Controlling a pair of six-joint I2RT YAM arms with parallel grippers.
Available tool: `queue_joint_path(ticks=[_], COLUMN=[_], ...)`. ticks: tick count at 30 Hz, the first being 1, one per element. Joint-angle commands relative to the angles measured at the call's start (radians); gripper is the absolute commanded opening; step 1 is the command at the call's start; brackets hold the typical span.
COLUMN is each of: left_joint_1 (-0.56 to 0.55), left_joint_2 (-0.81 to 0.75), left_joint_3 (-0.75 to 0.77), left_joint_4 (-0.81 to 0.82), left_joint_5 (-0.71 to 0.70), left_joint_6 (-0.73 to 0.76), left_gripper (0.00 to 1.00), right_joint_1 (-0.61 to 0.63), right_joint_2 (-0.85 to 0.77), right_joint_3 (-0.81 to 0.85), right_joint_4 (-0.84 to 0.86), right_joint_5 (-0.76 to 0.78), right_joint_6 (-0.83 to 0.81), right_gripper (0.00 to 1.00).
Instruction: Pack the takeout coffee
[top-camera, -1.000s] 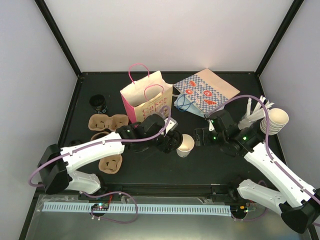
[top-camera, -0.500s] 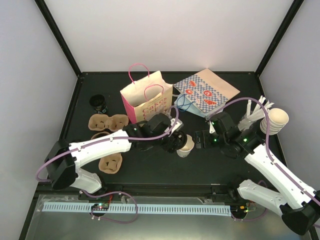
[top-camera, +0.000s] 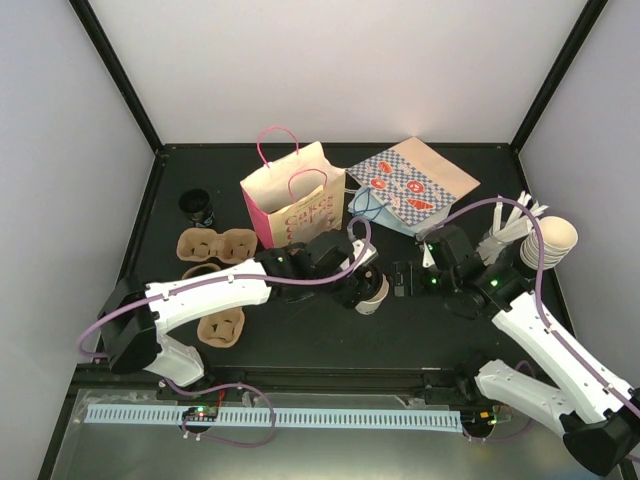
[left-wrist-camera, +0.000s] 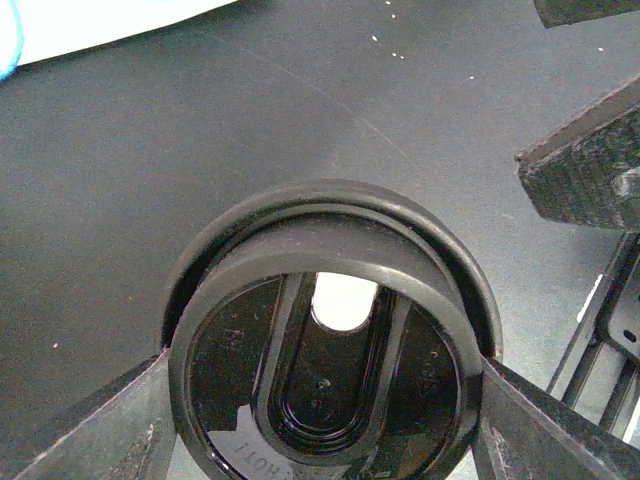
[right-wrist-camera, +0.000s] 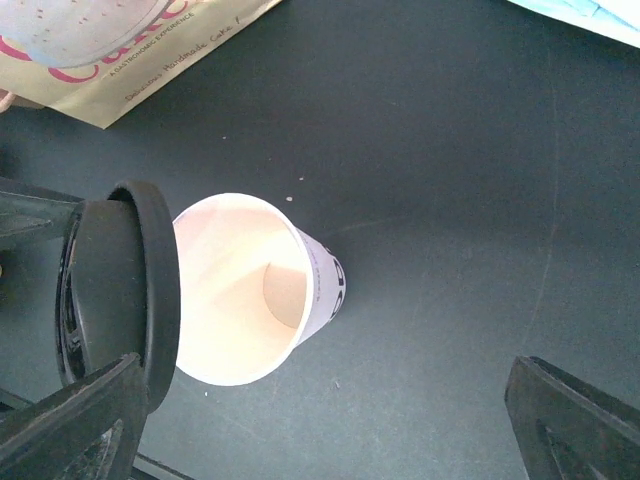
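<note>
Gripping a black lid (left-wrist-camera: 320, 400), left claw (top-camera: 352, 287) half hiding the coffee cup (right-wrist-camera: 245, 295); right claw (top-camera: 403, 277) agape.

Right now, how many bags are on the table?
2: a pink bag standing at the back, and a checked bag lying just right of it. No others show.

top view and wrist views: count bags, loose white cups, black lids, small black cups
bags: 2 (pink bag, patterned bag)
loose white cup: 1
black lid: 1
small black cup: 1
total: 5
</note>
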Motion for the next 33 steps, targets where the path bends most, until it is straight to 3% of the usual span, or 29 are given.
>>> queue_joint_path(ticks=[1,33], left_joint_1=[-0.016,-0.053], left_joint_2=[0.022,0.105], left_joint_3=[0.057,0.122], left_joint_4=[-0.033,-0.09], left_joint_5=[-0.036,-0.082], left_joint_6=[0.03,0.053], left_gripper=[0.77,0.77], right_joint_1=[-0.016,-0.04], right_joint_2=[-0.01,-0.009], right_joint_3=[-0.014,-0.078], right_joint_4=[0.016,0.082], right_joint_5=[-0.023,-0.119], right_joint_6=[0.012,0.03], right_gripper=[1.0,0.99])
